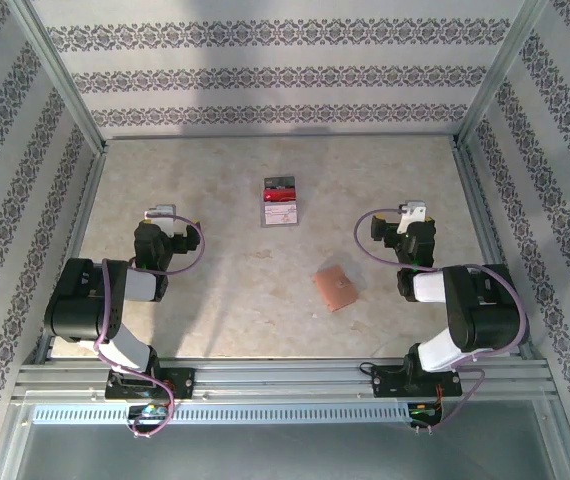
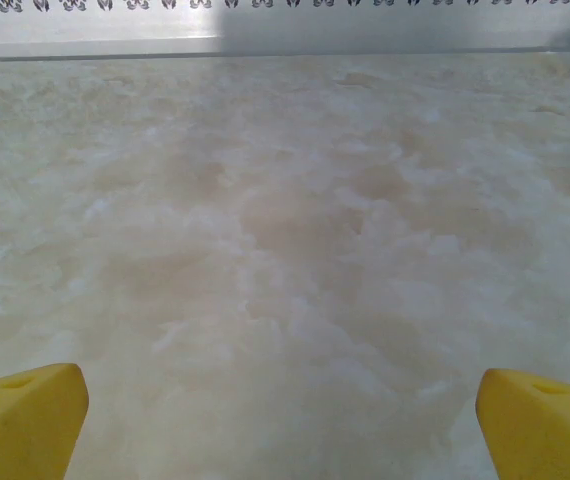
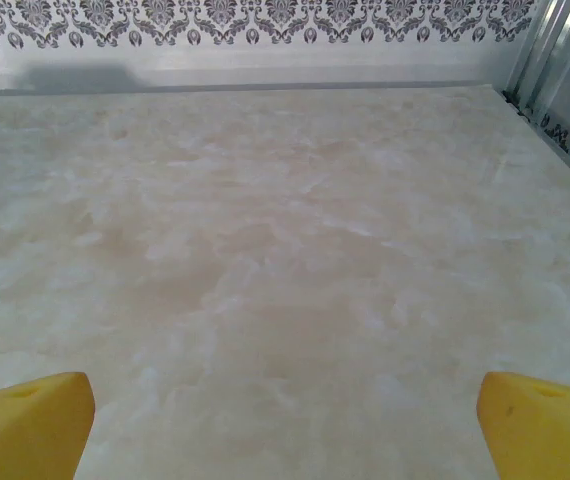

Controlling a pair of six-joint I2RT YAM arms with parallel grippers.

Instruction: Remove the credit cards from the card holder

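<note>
Both arms parked, nothing gripped, card holder untouched on the table.
Left gripper (image 2: 283, 425) and right gripper (image 3: 285, 425) have jaws wide apart over bare table (image 1: 215, 300). Card holder (image 1: 334, 288) lies flat, right of centre, nearer the right arm, looks folded, no card showing from it. Likely step: reach not begun. The next move calls for pinning the holder with one gripper and opening it with the other. Small red, white and dark stack (image 1: 280, 200) sits farther back at centre, well apart. It may be cards, can't tell. Nothing blocks the reach.
</note>
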